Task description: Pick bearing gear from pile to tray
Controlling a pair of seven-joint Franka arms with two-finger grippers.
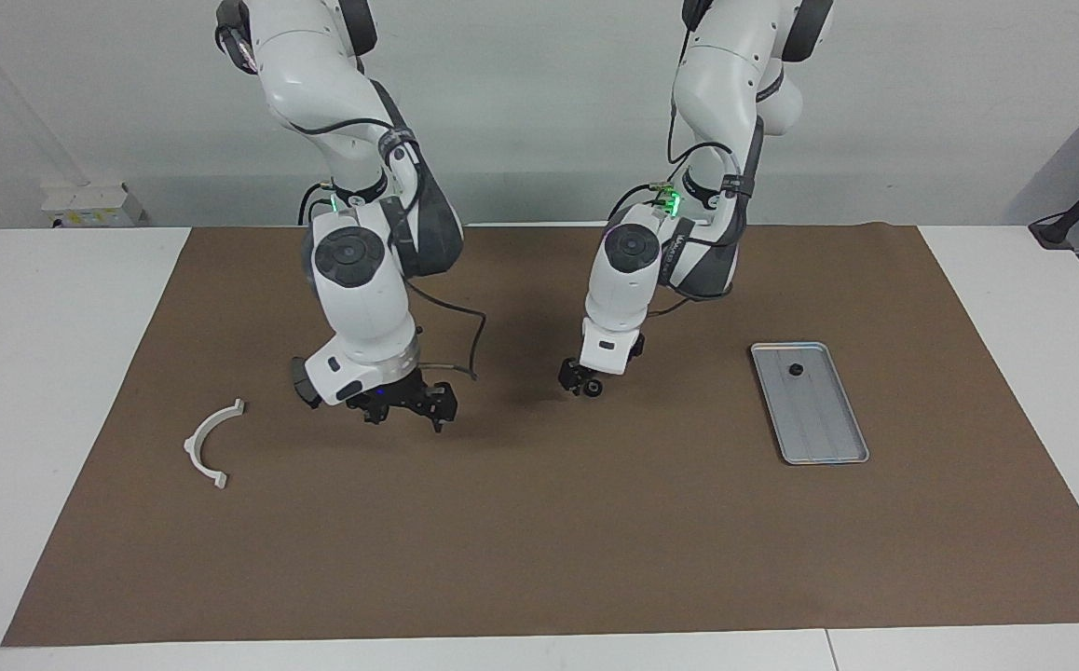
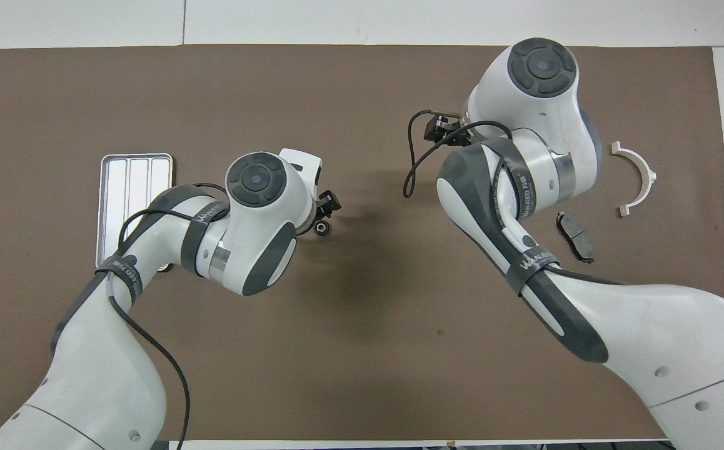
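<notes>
The white half-ring bracket (image 1: 211,443) is lying on the brown mat (image 1: 539,540) toward the right arm's end of the counter (image 1: 27,391), well apart from everything else. Just beside it, nearer to the robots, a dark grey brake pad (image 2: 575,235) is resting flat on the mat. In the facing view it is mostly hidden by the right arm's wrist.

The right gripper (image 1: 406,415) is hanging well above the mat, some way from that pad. Its fingers are standing apart and are holding nothing.

Near the middle of the mat, the left gripper (image 1: 581,385) is reaching down to a small black round piece (image 2: 321,229) lying on the mat. Its fingers are spread apart around or right beside the piece. I cannot tell whether they are touching it.

Toward the left arm's end, the silver-grey tray (image 1: 828,438) is sitting on the mat, lengthwise away from the robots. A second black round piece (image 1: 795,370) is lying in it, at the end nearer to the robots.
</notes>
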